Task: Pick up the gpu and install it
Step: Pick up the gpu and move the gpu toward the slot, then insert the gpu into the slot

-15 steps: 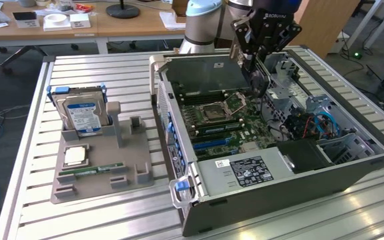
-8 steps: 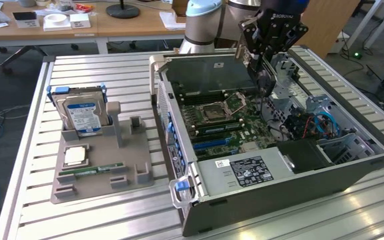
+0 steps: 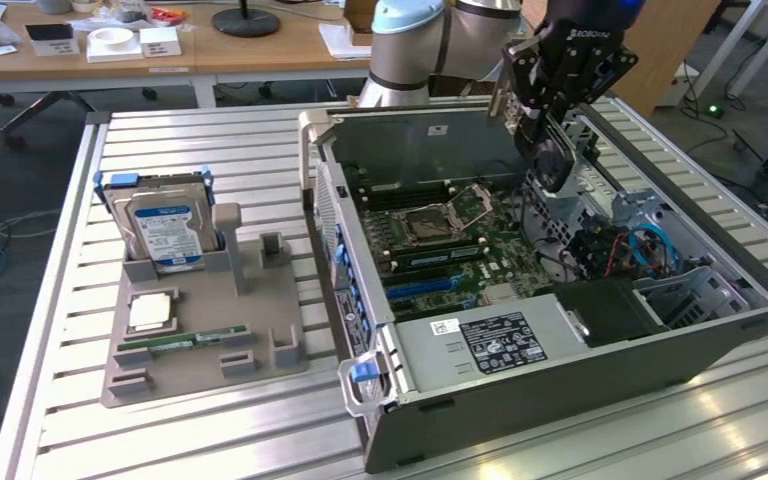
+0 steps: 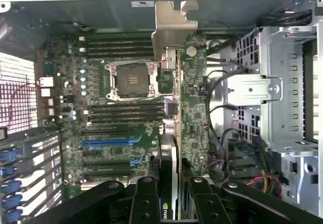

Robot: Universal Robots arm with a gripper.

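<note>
The gripper [image 3: 558,110] hangs over the open computer case [image 3: 558,400], closed on the gpu [image 3: 548,165], which is held on edge above the motherboard [image 3: 451,240] inside the case and looks clear of it. In the wrist view the two black fingers [image 4: 145,204] pinch the card's flat faces near the middle of its length, and the gpu [image 4: 170,158] runs away from them as a thin sliver to its metal bracket [image 4: 174,24], near the case's rear wall. I'd judge the card stiff and fairly light but delicate: bare circuitry, a fan, and a contact edge that should stay untouched. A firm grip on the flat faces seems right, though held near its middle the card could pivot if nudged.
</note>
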